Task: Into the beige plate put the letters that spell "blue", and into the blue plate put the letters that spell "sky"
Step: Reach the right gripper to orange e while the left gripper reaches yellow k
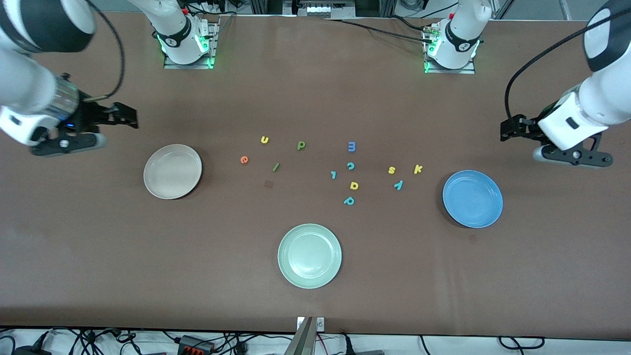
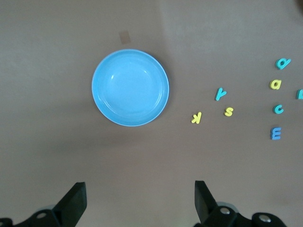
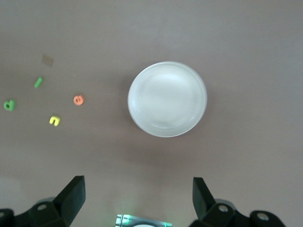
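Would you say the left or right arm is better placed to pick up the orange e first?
Right. Its gripper hangs open near the beige plate, and the e lies toward that end; the left gripper waits near the blue plate.

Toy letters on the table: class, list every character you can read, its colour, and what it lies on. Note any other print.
All lie on the bare brown table, none on a plate.
"u", yellow
"e", orange
"p", green
"l", green
"m", blue
"c", teal
"l", teal
"a", yellow
"p", teal
"s", yellow
"k", yellow
"y", teal
Marks on the arm bases: too small to read.
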`<state>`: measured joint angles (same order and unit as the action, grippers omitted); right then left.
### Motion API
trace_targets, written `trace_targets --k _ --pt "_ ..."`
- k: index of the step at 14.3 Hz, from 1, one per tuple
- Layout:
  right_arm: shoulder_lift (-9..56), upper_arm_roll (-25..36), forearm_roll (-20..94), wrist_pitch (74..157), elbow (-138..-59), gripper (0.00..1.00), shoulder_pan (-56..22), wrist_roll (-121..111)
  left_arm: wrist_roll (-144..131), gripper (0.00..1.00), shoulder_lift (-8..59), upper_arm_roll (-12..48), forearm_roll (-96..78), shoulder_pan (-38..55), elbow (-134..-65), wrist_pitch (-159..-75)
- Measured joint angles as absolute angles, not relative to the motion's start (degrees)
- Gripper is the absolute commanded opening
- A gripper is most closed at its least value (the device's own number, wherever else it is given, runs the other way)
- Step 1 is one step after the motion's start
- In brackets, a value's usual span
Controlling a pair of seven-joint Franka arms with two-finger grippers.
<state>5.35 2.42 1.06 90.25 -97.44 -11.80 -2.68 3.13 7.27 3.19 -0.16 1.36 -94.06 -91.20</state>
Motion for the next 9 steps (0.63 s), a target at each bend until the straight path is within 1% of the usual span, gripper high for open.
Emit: trace_targets --k 2,5,9 --pt "7.0 2.3 1.1 91.2 -99.1 1.00 -16.1 1.8 3.0 1.00 10.6 3.3 -0.2 2.9 -94.2 -92.0" --pt "9.7 2.3 1.3 96.4 -102.4 1.00 -20.2 4.9 1.0 1.00 15.1 3.4 -0.2 6.3 -97.1 -99.5" --pt "14.0 2.3 1.8 104.8 -107.0 1.00 -22.9 5.4 -1.0 1.00 16.1 3.7 -0.2 10.3 -109.1 -112.5"
